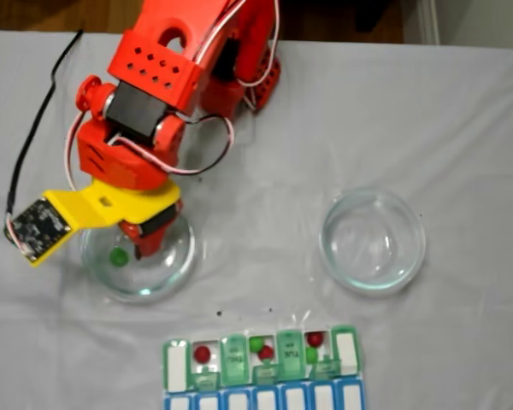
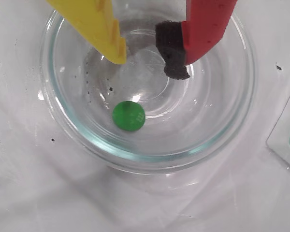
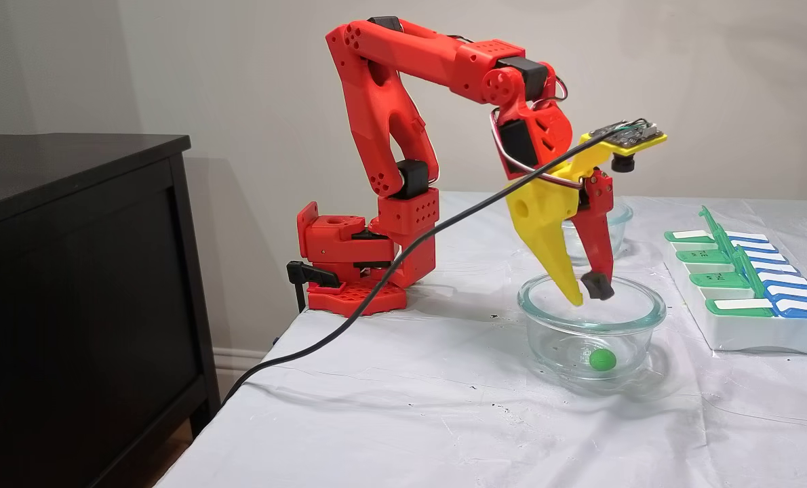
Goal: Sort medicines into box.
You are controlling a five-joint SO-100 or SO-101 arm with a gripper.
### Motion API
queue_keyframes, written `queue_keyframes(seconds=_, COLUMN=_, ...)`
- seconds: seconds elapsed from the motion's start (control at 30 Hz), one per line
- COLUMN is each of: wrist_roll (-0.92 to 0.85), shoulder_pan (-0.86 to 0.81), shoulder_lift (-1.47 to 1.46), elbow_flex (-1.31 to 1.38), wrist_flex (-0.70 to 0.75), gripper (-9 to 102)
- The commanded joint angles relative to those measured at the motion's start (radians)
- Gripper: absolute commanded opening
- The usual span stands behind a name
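Pincer [image 2: 147, 60] parted, empty, tips inside glass dish [image 2: 232, 125]; last green ball [image 2: 128, 115] on dish floor, off-centre. Could roll from closing fingers, or nudge dish. Box [image 1: 261, 363] nearby on worktop [image 1: 265, 256].

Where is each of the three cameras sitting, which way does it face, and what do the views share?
A fixed view: overhead, looking down on the table; red arm, gripper over the glass dish, empty dish, pill organizer.
Wrist view: on the gripper, looking down into the dish; yellow and red fingers show.
A fixed view: table-level side; whole arm, gripper.
All three share the green ball in the dish.
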State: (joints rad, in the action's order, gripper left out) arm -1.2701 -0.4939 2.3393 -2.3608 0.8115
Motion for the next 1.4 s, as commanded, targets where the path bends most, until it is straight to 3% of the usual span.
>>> queue_keyframes(seconds=0.0, wrist_roll=0.012, shoulder_pan=-0.002, shoulder_lift=0.066, elbow_flex=-0.025, wrist_flex=-0.087, gripper=17)
queue_keyframes(seconds=0.63, wrist_roll=-0.043, shoulder_pan=-0.003, shoulder_lift=-0.080, elbow_flex=-0.081, wrist_flex=-0.316, gripper=12)
queue_keyframes(seconds=1.37, wrist_roll=-0.058, shoulder_pan=-0.044, shoulder_lift=-0.247, elbow_flex=-0.002, wrist_flex=-0.388, gripper=16)
